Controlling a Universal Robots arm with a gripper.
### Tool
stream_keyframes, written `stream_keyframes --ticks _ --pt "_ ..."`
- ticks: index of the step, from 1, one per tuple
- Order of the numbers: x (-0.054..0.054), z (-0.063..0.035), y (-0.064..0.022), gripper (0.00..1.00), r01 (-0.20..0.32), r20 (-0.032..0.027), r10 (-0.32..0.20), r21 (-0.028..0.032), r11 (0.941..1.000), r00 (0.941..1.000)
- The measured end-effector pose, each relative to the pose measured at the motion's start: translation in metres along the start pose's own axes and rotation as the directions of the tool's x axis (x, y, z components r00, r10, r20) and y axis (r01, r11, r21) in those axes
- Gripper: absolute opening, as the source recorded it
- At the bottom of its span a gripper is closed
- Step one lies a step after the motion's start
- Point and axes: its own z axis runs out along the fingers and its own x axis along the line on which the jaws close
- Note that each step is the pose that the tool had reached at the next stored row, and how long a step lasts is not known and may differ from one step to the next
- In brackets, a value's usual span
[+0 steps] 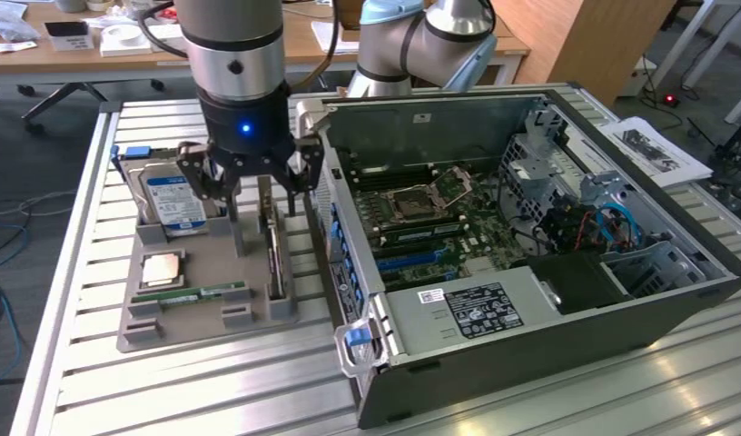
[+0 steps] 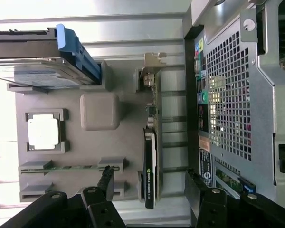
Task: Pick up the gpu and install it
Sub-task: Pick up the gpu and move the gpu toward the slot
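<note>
Spread gripper (image 1: 259,189) hangs above the gpu (image 1: 275,252), standing on edge in the grey tray (image 1: 164,331) beside the open computer case (image 1: 528,363); likely light, stiff, fragile, best pinched across its flat faces.

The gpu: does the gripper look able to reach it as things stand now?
Probably yes. The gripper hangs over the gpu with its jaws open, one on each side of the card. The gpu stands on edge in the tray, its top edge bare; the case beside it seems apart.

The gpu (image 2: 149,166) is black and green; the tray (image 2: 85,147) plain grey.
</note>
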Motion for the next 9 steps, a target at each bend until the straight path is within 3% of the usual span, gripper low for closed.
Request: stream_keyframes --ticks 9 --pt "0.0002 0.0073 -0.0003 0.71 0.000 0.0000 0.000 0.0001 1.0000 1.0000"
